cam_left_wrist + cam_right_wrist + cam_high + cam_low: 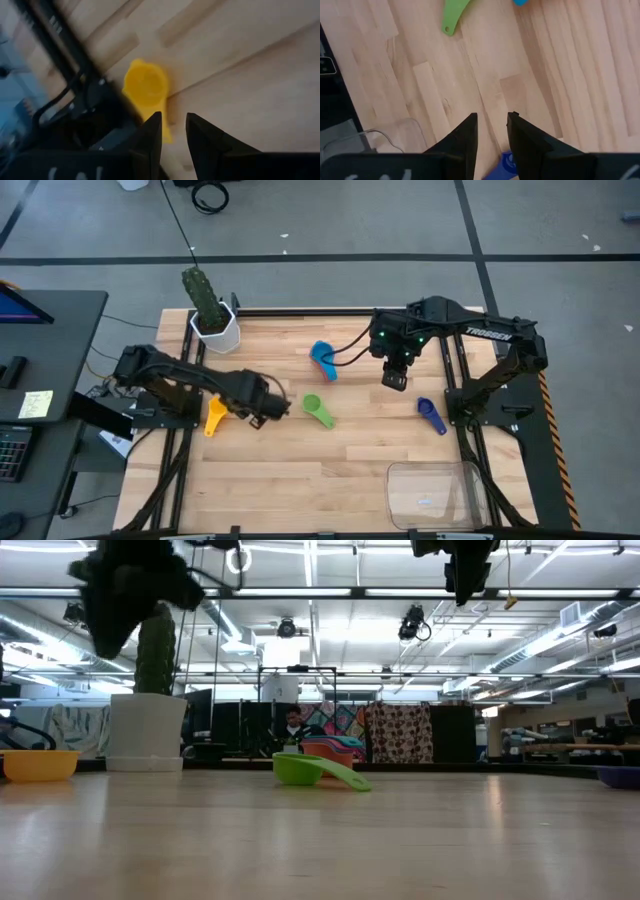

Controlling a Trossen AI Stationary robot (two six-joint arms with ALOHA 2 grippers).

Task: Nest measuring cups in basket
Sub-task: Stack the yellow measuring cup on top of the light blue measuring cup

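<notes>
1. Wooden surface (330, 470) carries the cups well apart: yellow cup (215, 416), green cup (318, 409), dark blue cup (432, 416), and a light blue cup (322, 358) with red under it.
2. The clear basket (437, 492) stands empty at the near right corner.
3. The left claw (268, 408) hangs beside the yellow cup, fingers only slightly apart, gripping nothing.
4. The right claw (394, 379) hovers between the light blue and dark blue cups, also slightly apart and empty.
5. To do the step well, I judge a claw should widen first, then come down straight over a cup's rim or handle.
6. White letters on the right arm seem to read "TROSSEN".
</notes>
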